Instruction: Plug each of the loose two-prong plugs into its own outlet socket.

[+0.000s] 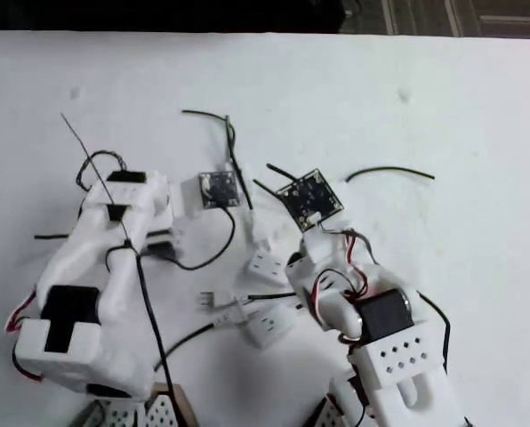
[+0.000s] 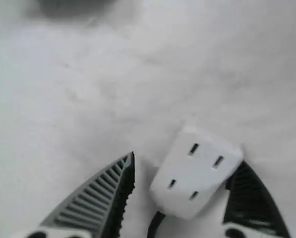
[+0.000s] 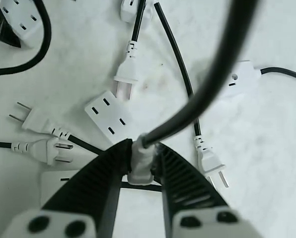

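White table (image 1: 461, 116): five plugs (image 3: 125, 79), five sockets (image 3: 111, 116).

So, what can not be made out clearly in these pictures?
Right wrist view: prongs of the held plug, hidden between the jaws of the right gripper.
Left wrist view: cord of the outlet socket, cut off by the edge.
Left wrist view: a dark shape, blurred and cut off.

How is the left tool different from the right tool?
The left tool stands open around a white boxy outlet socket with four slots; the right tool is shut. A gap shows between the left tool and its socket; the right tool pinches a white plug body on a black cord. Both have black ribbed fingers.
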